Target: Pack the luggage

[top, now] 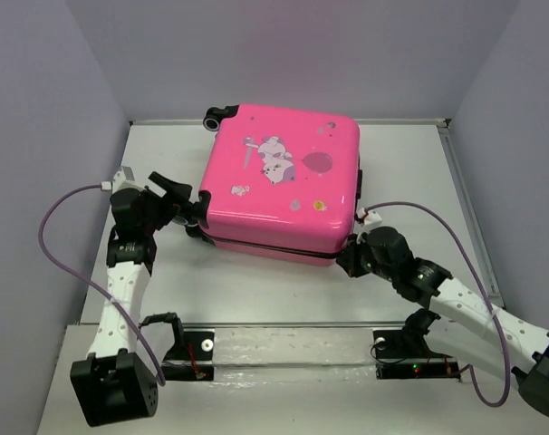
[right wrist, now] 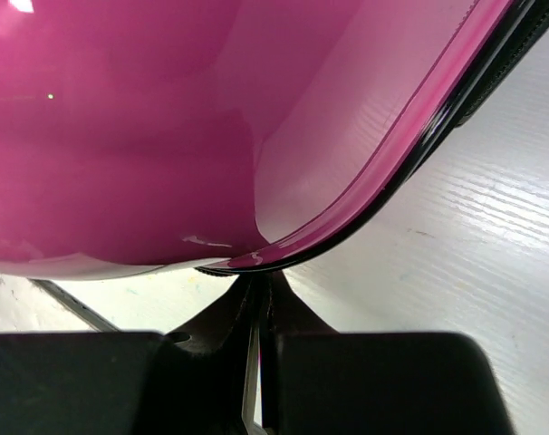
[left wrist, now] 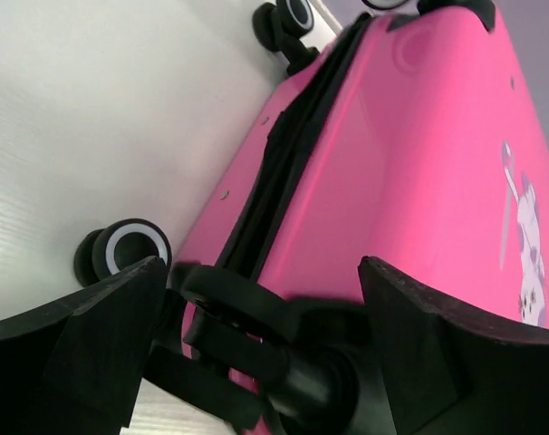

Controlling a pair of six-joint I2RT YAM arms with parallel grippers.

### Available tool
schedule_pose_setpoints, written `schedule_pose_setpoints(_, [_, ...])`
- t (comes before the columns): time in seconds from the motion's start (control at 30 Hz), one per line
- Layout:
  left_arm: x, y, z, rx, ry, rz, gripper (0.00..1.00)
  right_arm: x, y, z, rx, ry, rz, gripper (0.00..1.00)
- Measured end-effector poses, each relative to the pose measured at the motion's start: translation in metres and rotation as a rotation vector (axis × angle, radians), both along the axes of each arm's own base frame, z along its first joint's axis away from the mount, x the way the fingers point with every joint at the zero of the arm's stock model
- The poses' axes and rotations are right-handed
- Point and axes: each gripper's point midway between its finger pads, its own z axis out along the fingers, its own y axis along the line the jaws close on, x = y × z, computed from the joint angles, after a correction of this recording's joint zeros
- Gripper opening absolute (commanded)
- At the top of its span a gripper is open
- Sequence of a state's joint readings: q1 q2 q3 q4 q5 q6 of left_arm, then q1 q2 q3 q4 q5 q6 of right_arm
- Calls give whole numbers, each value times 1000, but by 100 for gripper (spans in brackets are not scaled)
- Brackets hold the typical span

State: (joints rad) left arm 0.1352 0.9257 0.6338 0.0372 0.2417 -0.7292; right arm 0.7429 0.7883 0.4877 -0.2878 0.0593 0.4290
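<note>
The hot-pink luggage [top: 279, 181] lies flat and closed on the white table, with the cartoon print on its lid facing up. It also shows in the left wrist view [left wrist: 419, 163] and the right wrist view [right wrist: 166, 118]. My left gripper [top: 188, 210] is at its near left corner. It is open [left wrist: 261, 272], its fingers either side of a black wheel caster [left wrist: 256, 335]. My right gripper [top: 351, 258] is at the near right corner. It is shut [right wrist: 261, 281], its tips touching the black seam at the shell's edge. The lining is hidden.
A second wheel with a white ring [left wrist: 125, 249] is attached at the luggage's near left corner, by my left gripper. Another wheel [top: 220, 116] sticks out at the far left corner. Grey walls close the table at the back and sides. A metal rail [top: 302, 349] runs along the near edge.
</note>
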Motion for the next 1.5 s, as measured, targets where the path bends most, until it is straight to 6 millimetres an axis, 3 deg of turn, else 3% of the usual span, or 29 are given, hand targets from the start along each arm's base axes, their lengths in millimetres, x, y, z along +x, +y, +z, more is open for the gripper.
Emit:
schedule_pose_setpoints(0.13, [-16, -4, 35, 117, -66, -62, 99, 7, -5, 3, -20, 10, -18, 7])
schedule_pose_setpoints(0.17, [-20, -5, 51, 140, -105, -69, 97, 8, -6, 3, -26, 17, -24, 7])
schedule_pose_setpoints(0.23, [-36, -13, 100, 197, -246, -96, 92, 9, -7, 3, -31, 27, -25, 7])
schedule_pose_setpoints(0.33, [-65, -45, 149, 225, -421, -212, 79, 9, -6, 1, -32, 37, -22, 7])
schedule_pose_setpoints(0.4, [-85, -73, 162, 210, -494, -326, 74, 8, -4, 1, -25, 42, -16, 7])
schedule_pose_setpoints(0.43, [-95, -91, 165, 188, -518, -405, 58, 7, -3, 1, -19, 46, -10, 7])
schedule_pose_setpoints(0.5, [-108, -126, 153, 143, -511, -552, 43, 5, 0, 1, -5, 54, 0, 7])
schedule_pose_setpoints(0.6, [-126, -177, 99, 110, -383, -741, 43, 4, 2, 0, 13, 56, 0, 7])
schedule_pose_setpoints(0.7, [-153, -226, 48, 127, -243, -919, 60, 4, 3, 0, 31, 55, -4, 7])
schedule_pose_setpoints(0.73, [-159, -240, 36, 136, -211, -959, 74, 4, 3, -1, 37, 57, -6, 7])
schedule_pose_setpoints(0.77, [-163, -254, 21, 149, -166, -997, 78, 4, 3, -1, 42, 59, -9, 7])
schedule_pose_setpoints(0.83, [-163, -270, 3, 166, -123, -1017, 85, 4, 5, -1, 50, 62, -9, 7])
schedule_pose_setpoints(0.93, [-154, -295, -22, 202, -89, -1024, 86, 3, 6, -2, 65, 62, -7, 7])
schedule_pose_setpoints(1.17, [-125, -333, -8, 204, -155, -961, 84, 9, 10, 2, 143, 23, -31, 7])
schedule_pose_setpoints(1.23, [-119, -337, -12, 214, -142, -948, 83, 8, 12, 8, 178, -7, -33, 7])
schedule_pose_setpoints(1.37, [-115, -350, -11, 212, -134, -951, 83, 6, 18, 12, 208, -41, -34, 7])
schedule_pose_setpoints(1.5, [-117, -358, -10, 203, -126, -966, 82, 1, 38, 9, 186, -68, -23, 7])
